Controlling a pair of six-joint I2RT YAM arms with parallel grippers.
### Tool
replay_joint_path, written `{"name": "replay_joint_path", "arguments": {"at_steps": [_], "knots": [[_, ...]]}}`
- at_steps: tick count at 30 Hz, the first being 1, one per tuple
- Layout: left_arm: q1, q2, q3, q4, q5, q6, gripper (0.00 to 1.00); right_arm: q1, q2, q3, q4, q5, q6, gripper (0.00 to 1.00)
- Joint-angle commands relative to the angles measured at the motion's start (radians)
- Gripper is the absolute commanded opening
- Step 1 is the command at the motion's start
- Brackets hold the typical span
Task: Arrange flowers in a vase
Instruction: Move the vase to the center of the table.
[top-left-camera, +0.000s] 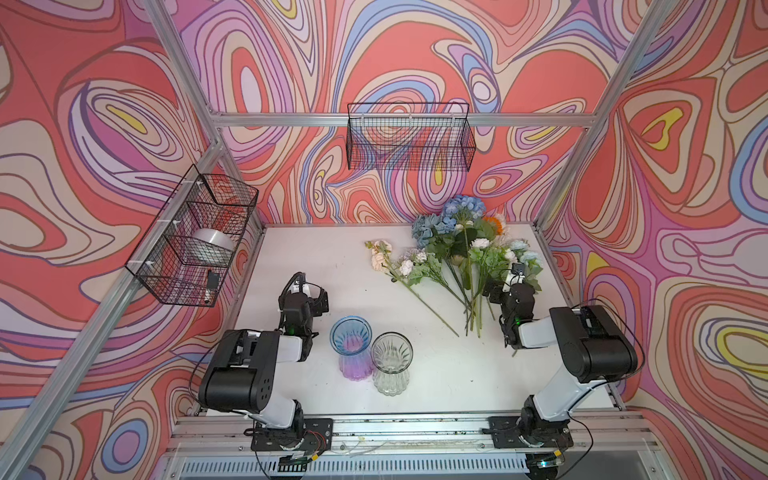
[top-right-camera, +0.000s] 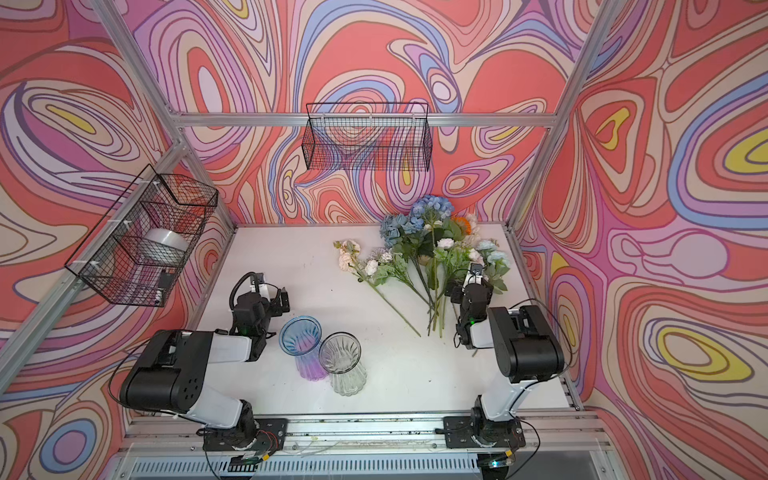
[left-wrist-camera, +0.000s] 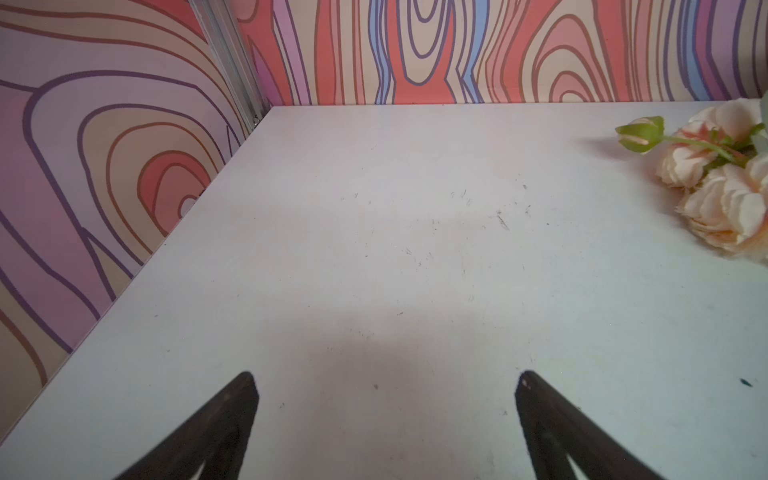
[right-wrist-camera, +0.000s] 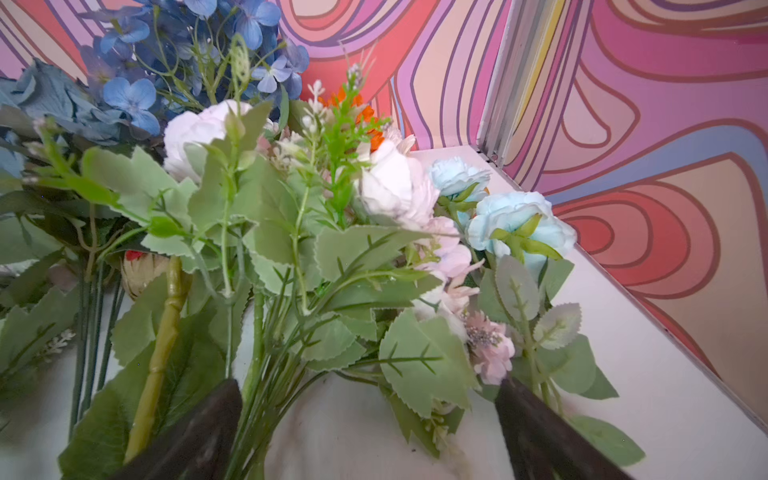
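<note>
The flowers (top-left-camera: 461, 253) lie in a loose pile at the back right of the white table (top-left-camera: 324, 266), stems towards the front. Blue hydrangeas (right-wrist-camera: 133, 97), a white rose (right-wrist-camera: 395, 183) and aqua roses (right-wrist-camera: 511, 216) fill the right wrist view. My right gripper (right-wrist-camera: 369, 386) is open low over the pile's right side, with green stems and leaves between its fingers. A blue-and-purple vase (top-left-camera: 351, 349) and a clear glass vase (top-left-camera: 391, 368) stand upright, side by side, at front centre. My left gripper (left-wrist-camera: 386, 378) hangs open over bare table, left of the vases. Peach roses (left-wrist-camera: 723, 208) lie to its right.
A black wire basket (top-left-camera: 195, 237) on the left wall holds a roll of tape (top-left-camera: 214, 245). Another wire basket (top-left-camera: 409, 141) hangs on the back wall. Aluminium frame posts and patterned walls close in the table on three sides.
</note>
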Motion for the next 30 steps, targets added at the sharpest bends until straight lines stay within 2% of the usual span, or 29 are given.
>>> {"name": "replay_joint_path", "arguments": {"at_steps": [1,27,30], "knots": [[0.004,0.006,0.015,-0.001,-0.010,-0.005,1.00,-0.001,0.002,0.003,0.000,0.004,0.000,0.98],[0.008,0.009,0.021,-0.013,-0.001,-0.001,1.00,-0.001,0.002,0.004,-0.006,0.002,0.000,0.98],[0.007,0.005,0.014,0.000,-0.005,0.000,1.00,0.002,-0.005,-0.002,0.010,0.014,-0.005,0.95]]}}
